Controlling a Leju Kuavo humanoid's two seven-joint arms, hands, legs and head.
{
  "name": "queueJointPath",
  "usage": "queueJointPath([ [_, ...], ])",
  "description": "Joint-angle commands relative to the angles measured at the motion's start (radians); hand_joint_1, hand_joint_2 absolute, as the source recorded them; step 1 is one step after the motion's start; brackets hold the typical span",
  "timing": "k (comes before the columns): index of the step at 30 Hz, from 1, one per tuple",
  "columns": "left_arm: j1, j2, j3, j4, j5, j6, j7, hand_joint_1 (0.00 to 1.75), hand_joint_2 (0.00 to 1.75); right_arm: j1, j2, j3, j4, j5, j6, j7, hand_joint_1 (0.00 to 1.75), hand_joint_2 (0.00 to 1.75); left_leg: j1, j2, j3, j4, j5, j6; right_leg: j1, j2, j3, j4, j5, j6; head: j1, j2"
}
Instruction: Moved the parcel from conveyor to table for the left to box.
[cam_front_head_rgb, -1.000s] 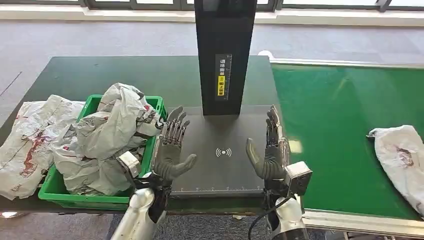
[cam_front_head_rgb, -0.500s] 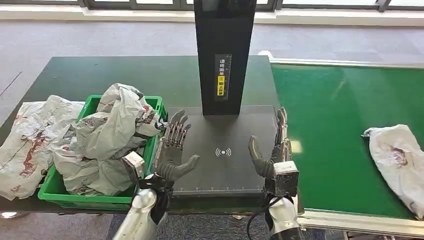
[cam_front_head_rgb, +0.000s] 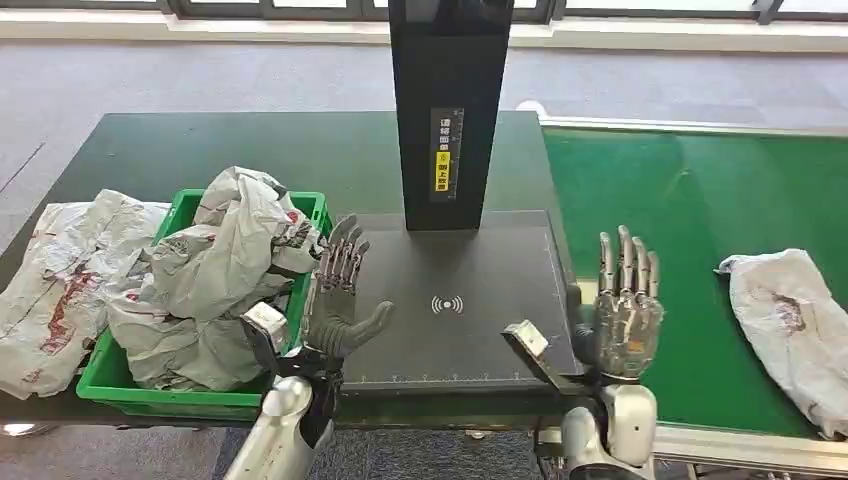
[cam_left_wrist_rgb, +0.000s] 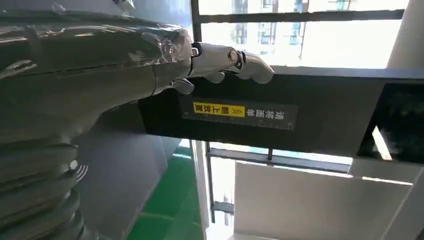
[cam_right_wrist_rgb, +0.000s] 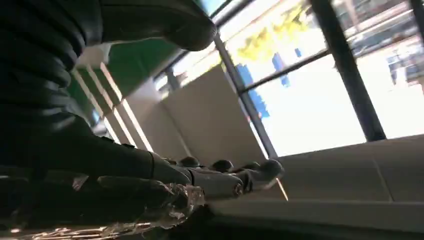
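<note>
We are at the reach: our right hand (cam_front_head_rgb: 627, 312), fingers spread and empty, must cross the green conveyor (cam_front_head_rgb: 690, 200) to the grey parcel (cam_front_head_rgb: 790, 325), while our left hand (cam_front_head_rgb: 338, 290) waits open.

— What markings are being recorded on the black upright column (cam_front_head_rgb: 447, 110)?

— A vertical label strip (cam_front_head_rgb: 445, 153) is being carried on its front face: white Chinese characters above, a yellow patch with dark characters below. The characters are being shown too small to be read with certainty. The same strip (cam_left_wrist_rgb: 240, 113) is being seen in the left wrist view.

— And on the dark scanning plate (cam_front_head_rgb: 450, 290)?

— A white wireless-signal symbol (cam_front_head_rgb: 447, 304) is being displayed near its middle. No brand or number is being made out.
</note>
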Motion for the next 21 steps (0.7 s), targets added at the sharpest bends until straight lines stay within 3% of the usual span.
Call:
queueJointPath([
  [1,0.046,-0.049,0.008,0.002,-0.006,0.011,0.003,0.00,1.75,-0.099,-0.024,-0.344,-0.005,-0.007,0.000,0.012,0.00,1.75,-0.001,-0.003,0.004,-0.001,-0.001,0.002,0.000,-0.003,0.006,-0.003,-0.001,0.001,0.000,0.000],
  [14,0.046,-0.049,0.008,0.002,-0.006,0.011,0.003,0.00,1.75,-0.099,-0.024,-0.344,-0.005,-0.007,0.000,0.012,0.00,1.75,-0.001,0.001,0.004,-0.001,-0.002,0.002,-0.001,0.001,0.004,-0.001,0.000,0.001,0.000,0.000],
  [15,0.046,-0.049,0.013,-0.003,-0.007,0.011,0.003,0.00,1.75,-0.119,-0.016,-0.380,-0.008,0.045,0.000,0.037,0.00,1.75,-0.001,0.001,0.006,-0.001,-0.002,0.002,0.000,0.001,0.006,-0.002,-0.001,0.001,0.000,0.000],
  [16,0.050,-0.049,0.018,-0.010,-0.005,0.015,0.003,0.00,1.75,-0.134,-0.052,-0.384,0.032,0.103,0.000,0.101,0.00,1.75,-0.001,0.001,0.003,0.000,-0.001,0.002,-0.001,0.001,0.003,-0.001,0.000,0.001,0.000,0.000],
  [18,0.061,-0.049,0.034,-0.016,-0.010,0.018,0.003,0.00,1.75,-0.185,-0.121,-0.399,0.105,0.086,0.000,0.118,0.00,1.75,-0.001,0.001,0.005,-0.001,-0.002,0.002,-0.001,0.001,0.005,-0.002,-0.001,0.001,0.000,0.000],
  [21,0.074,-0.049,0.046,-0.028,-0.012,0.019,0.003,0.00,1.75,-0.194,-0.217,-0.345,0.169,0.114,0.000,0.261,0.00,1.75,-0.001,0.002,0.004,-0.001,-0.001,0.002,-0.002,0.002,0.003,-0.002,0.001,0.002,0.000,0.000],
])
